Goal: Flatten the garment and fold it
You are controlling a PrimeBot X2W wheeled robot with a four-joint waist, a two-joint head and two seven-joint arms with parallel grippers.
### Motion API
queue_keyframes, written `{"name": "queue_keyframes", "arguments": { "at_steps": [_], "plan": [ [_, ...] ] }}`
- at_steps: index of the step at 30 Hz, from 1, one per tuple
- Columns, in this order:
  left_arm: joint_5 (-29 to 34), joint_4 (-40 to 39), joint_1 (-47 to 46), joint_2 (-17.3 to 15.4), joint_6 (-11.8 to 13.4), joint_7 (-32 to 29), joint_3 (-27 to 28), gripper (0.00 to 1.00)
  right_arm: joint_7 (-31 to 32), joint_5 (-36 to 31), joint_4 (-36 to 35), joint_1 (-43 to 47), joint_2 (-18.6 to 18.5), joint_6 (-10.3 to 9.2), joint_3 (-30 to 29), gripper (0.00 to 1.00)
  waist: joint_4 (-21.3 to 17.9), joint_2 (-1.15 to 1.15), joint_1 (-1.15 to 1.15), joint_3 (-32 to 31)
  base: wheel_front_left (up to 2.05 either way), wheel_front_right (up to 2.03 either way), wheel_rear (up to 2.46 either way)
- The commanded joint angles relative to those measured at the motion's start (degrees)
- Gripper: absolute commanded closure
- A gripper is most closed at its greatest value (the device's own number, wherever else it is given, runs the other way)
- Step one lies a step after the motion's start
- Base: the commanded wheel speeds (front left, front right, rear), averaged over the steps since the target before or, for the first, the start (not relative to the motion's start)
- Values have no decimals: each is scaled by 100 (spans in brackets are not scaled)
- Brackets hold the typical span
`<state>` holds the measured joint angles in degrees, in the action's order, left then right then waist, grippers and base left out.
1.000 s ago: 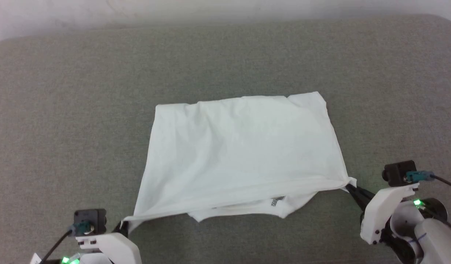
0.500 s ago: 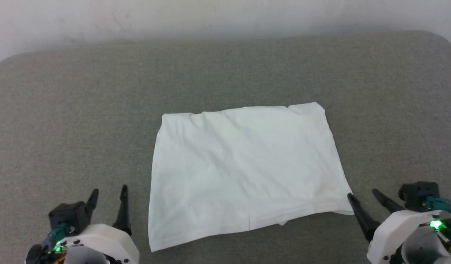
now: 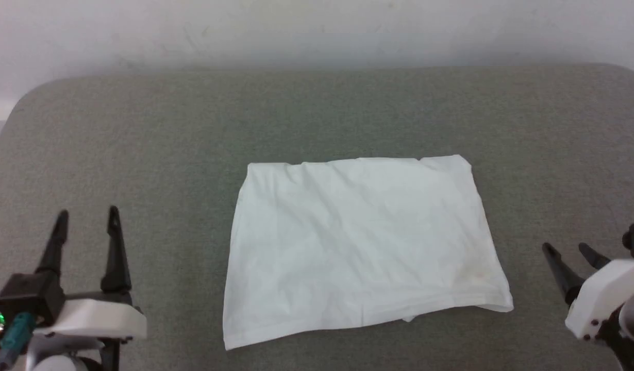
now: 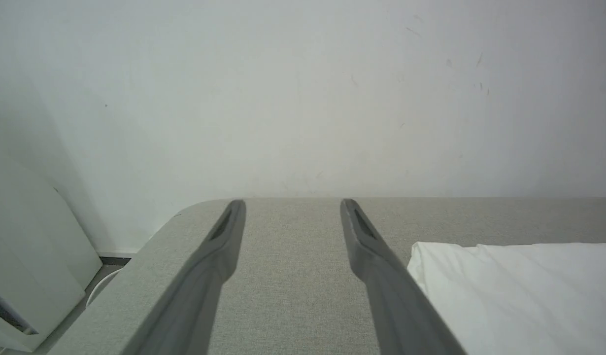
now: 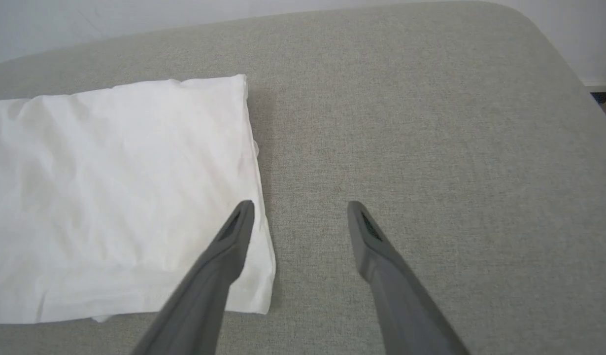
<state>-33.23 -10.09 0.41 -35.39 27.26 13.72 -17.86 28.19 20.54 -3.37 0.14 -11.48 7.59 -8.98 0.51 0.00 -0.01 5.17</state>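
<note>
Left gripper (image 3: 88, 210) and right gripper (image 3: 564, 246) now wide and empty, no longer on the near corners of the garment (image 3: 363, 247).

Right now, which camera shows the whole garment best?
The head view: the garment lies whole, all four edges visible. The left wrist view catches one corner; the right wrist view has its right end, cropped.

The right gripper (image 5: 300, 209) hangs with its fingers (image 5: 219, 261) spread and empty over the grey padded table (image 5: 431, 148). The folded white garment (image 5: 120, 192) lies left of them, its corner under the left finger.
</note>
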Motion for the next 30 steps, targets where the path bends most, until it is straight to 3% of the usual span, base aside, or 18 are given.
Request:
{"name": "queue_keyframes", "arguments": {
  "at_steps": [1, 13, 20, 28, 29, 30],
  "plan": [
    [104, -47, -125, -78, -58, 51, 81, 0, 104, 91, 159, -216, -86, -10, 1, 0, 109, 0, 1, 78, 0, 0, 0],
    [550, -148, -642, -53, -476, 124, 272, 0, 1315, 769, 1982, -2151, -515, -10, 839, 0, 637, 0, 1, 746, 0, 0, 0],
    [784, 36, -828, 143, -771, 127, 226, 0, 1695, 1075, 3071, -2907, -507, -10, 1415, 0, 830, 0, 1, 984, 0, 0, 0],
    [822, 251, -843, 346, -969, 127, 174, 0, 2215, 1374, 4223, -3017, -282, -10, 2031, 0, 887, 0, 1, 1084, 0, 0, 0],
    [825, 272, -839, 362, -982, 127, 167, 0, 2318, 1452, 4288, -3000, -234, -10, 2129, 59, 886, 0, 1, 1084, 0, 0, 0],
    [818, 306, -832, 371, -1005, 127, 153, 0, 2388, 1543, 4325, -2990, -194, -10, 2202, 72, 879, 0, 1, 1080, 0, 0, 0]
  ]
}}
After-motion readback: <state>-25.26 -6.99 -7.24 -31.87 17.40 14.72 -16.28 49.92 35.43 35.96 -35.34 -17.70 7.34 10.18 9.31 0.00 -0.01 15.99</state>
